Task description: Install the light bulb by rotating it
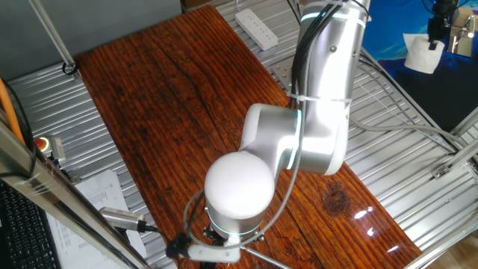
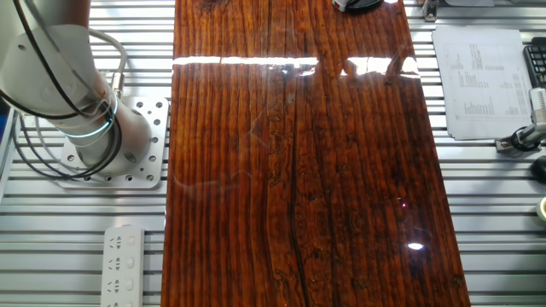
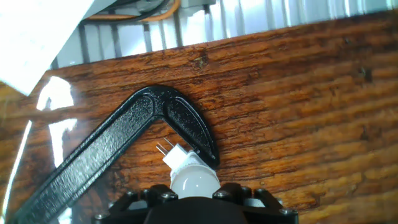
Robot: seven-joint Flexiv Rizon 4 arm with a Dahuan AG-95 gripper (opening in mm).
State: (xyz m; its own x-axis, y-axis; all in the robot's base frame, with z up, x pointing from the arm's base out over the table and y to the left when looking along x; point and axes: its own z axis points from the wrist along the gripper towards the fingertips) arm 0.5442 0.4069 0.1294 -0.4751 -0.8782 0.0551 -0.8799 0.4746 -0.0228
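In the hand view a small white frosted light bulb (image 3: pixel 193 178) sits between the black jaws of my gripper (image 3: pixel 194 191) at the bottom edge. Its pale base with two metal pins (image 3: pixel 165 149) points up and left. The pins lie close to the inner corner of a black V-shaped bracket (image 3: pixel 144 117) that rests on the wooden table (image 3: pixel 298 112); I cannot tell whether they touch. The jaws appear closed on the bulb's dome. In one fixed view the gripper is hidden under the arm's large white joint cap (image 1: pixel 239 185).
The arm (image 1: pixel 325 90) reaches over the near end of the wooden table (image 1: pixel 164 97). A white power strip (image 1: pixel 256 28) lies on the metal frame; it also shows in the other fixed view (image 2: pixel 124 264). A printed sheet (image 2: pixel 482 81) lies beside the table.
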